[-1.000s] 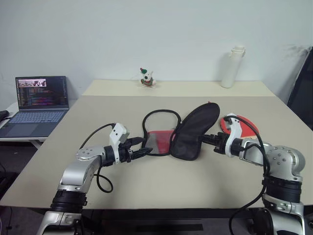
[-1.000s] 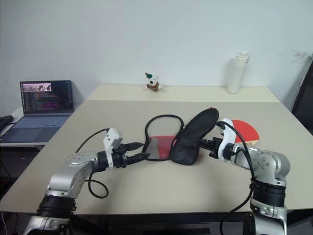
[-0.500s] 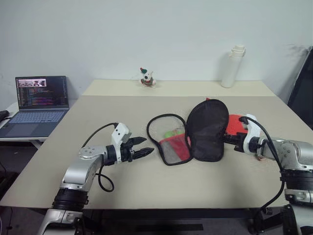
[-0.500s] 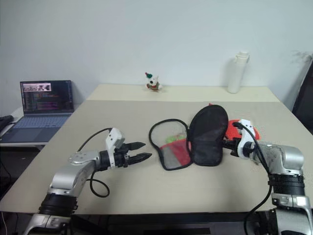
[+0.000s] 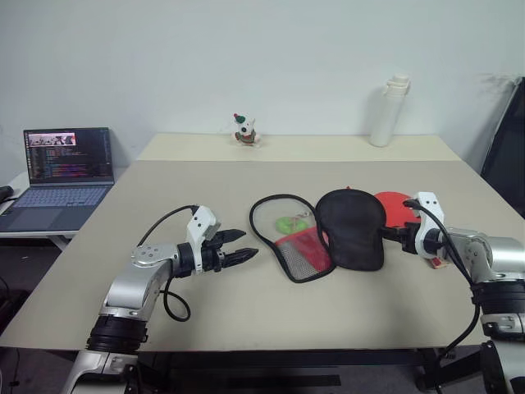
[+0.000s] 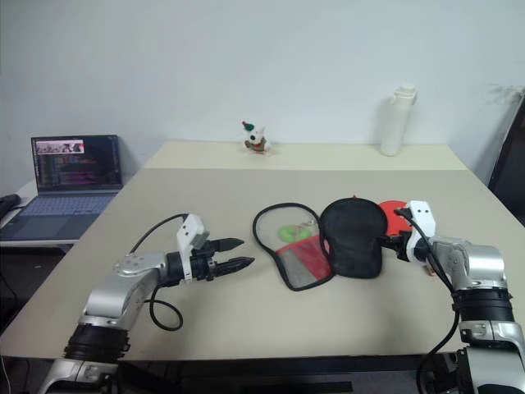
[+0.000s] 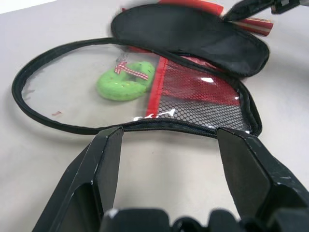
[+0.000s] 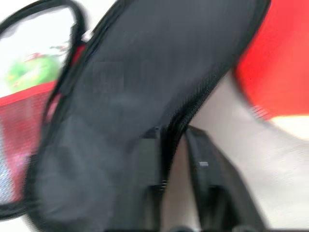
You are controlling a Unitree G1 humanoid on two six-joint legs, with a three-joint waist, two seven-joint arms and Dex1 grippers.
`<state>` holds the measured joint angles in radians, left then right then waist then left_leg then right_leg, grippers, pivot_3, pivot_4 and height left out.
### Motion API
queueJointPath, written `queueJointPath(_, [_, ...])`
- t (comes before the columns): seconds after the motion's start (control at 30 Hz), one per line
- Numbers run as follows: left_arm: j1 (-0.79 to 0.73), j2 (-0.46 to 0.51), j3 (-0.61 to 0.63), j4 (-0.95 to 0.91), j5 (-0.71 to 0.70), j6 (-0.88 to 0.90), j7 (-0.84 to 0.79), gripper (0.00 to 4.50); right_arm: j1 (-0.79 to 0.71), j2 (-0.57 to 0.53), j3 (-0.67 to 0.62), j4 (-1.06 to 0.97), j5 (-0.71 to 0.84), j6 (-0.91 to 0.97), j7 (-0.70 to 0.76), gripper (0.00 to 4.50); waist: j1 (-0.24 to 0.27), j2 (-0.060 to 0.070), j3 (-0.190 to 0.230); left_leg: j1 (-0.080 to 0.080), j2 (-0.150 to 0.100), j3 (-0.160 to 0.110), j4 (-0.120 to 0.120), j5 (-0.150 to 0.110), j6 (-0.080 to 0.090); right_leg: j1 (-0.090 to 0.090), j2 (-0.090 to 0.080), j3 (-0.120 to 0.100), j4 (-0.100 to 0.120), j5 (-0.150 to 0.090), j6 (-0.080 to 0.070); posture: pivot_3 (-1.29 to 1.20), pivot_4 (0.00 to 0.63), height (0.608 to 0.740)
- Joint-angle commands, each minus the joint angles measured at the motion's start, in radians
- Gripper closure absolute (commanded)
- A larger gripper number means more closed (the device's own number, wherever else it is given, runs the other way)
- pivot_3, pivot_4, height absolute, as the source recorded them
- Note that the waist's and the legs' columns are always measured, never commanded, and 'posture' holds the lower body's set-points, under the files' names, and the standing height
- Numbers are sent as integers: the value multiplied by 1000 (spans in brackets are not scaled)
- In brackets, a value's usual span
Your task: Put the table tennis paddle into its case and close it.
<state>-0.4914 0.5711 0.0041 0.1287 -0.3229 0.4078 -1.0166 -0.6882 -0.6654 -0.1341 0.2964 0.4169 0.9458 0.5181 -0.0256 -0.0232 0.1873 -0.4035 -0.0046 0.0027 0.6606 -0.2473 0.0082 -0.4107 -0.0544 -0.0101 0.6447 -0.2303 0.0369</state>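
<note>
The case lies opened out flat mid-table. Its clear and red-mesh half (image 5: 291,240) is on the left and its black half (image 5: 351,230) on the right. The table tennis paddle (image 5: 396,205) rests just behind the black half's right edge, with its red face partly covered and its pale handle (image 8: 289,126) beside my right gripper. My right gripper (image 5: 392,235) sits at the black half's zip edge. Its fingers (image 8: 205,169) stand slightly apart with that edge between them. My left gripper (image 5: 244,245) hovers open a short way left of the clear half, holding nothing.
A green ring toy (image 7: 125,79) with a ribbon shows through the case's clear half. A white bottle (image 5: 390,111) and a small figurine (image 5: 244,130) stand on the far table. A laptop (image 5: 66,168) sits on a side desk at left.
My right gripper has swung to the right, dragging the case along. The black half, held up before, now lies flat and the fingers have parted. The left arm stayed put.
</note>
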Motion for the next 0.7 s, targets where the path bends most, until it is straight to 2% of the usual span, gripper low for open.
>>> queueJointPath(0.03, [-23,16,-1,-12,2,-20,-9,1170,6,-91,16,-60,-62,-116,64,1810,0,0,0,0,0,0,0,0,0,0,0,0,0,0,0,0,150,740])
queueJointPath(0.2, [-34,9,-8,-11,4,-19,-14,1170,50,-171,-12,-86,-67,-158,139,141,1,0,0,0,0,0,0,0,0,0,0,0,0,0,1,0,150,740])
queueJointPath(0.37, [-73,0,-21,1,0,-19,-29,1170,66,-172,-32,7,-93,-186,131,60,1,0,0,0,0,0,1,0,0,0,0,0,0,-1,1,0,150,740])
queueJointPath(0.7, [-150,-21,-48,41,10,-40,-57,1170,-39,-101,-20,425,-185,-365,71,60,-3,0,0,1,0,2,0,0,0,0,0,1,1,0,0,0,150,740])
